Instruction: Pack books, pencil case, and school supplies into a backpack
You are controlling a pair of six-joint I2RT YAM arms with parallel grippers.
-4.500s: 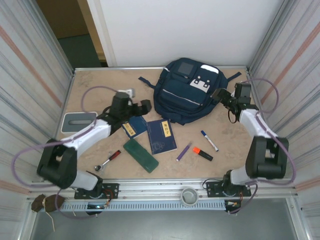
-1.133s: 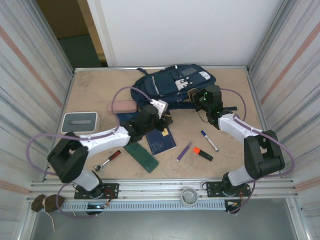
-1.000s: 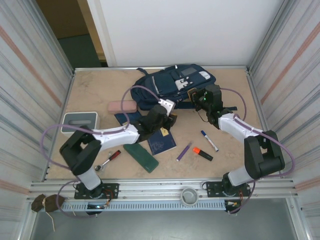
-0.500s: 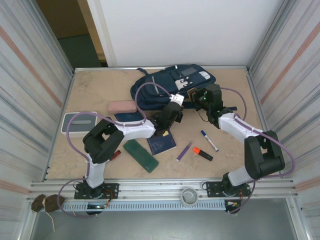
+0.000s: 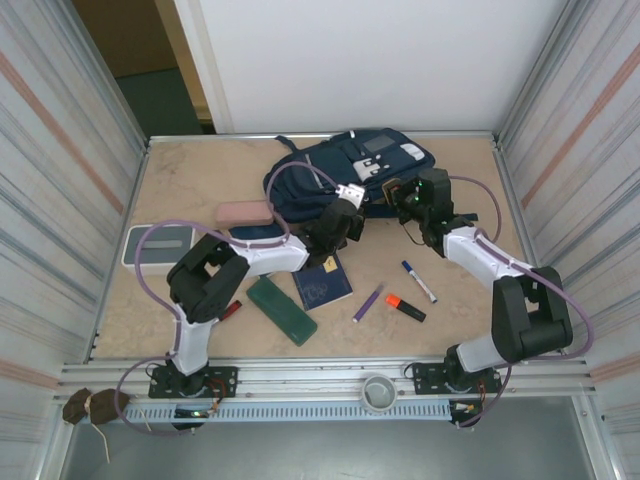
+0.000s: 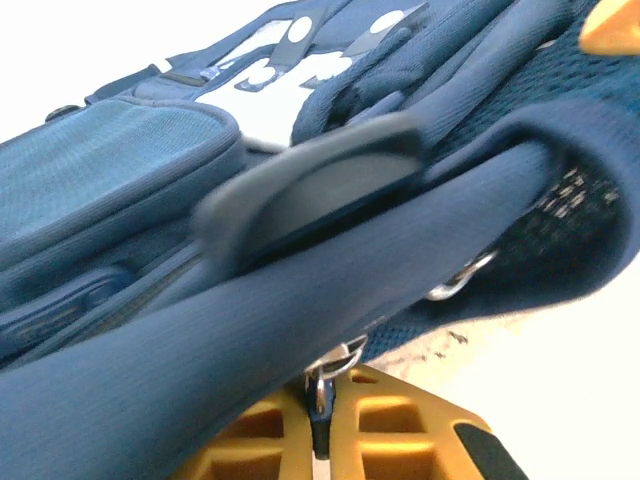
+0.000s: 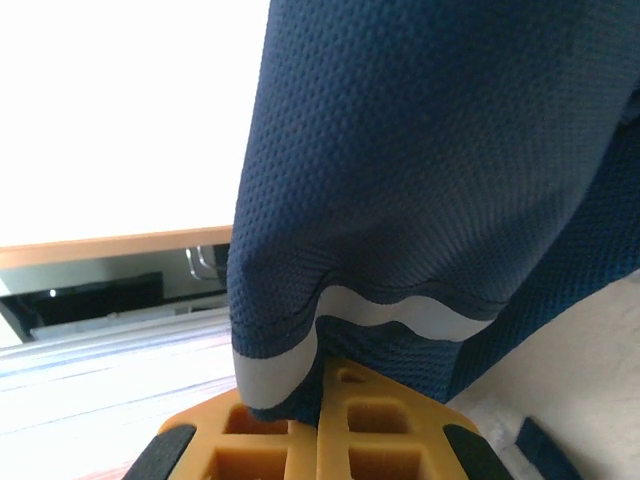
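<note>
Top external, backpack (image 5: 300, 190) on its side, long axis left-right

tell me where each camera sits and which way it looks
top external: above and behind the arms, looking down on the table; both arms show, bases at the bottom.
left wrist: on the left arm, looking along the left hand at the backpack close up; orange fingers at the bottom.
right wrist: on the right arm, looking along the right hand at navy mesh with a white stripe; orange fingers at the bottom.
shared: all three see the backpack.
</note>
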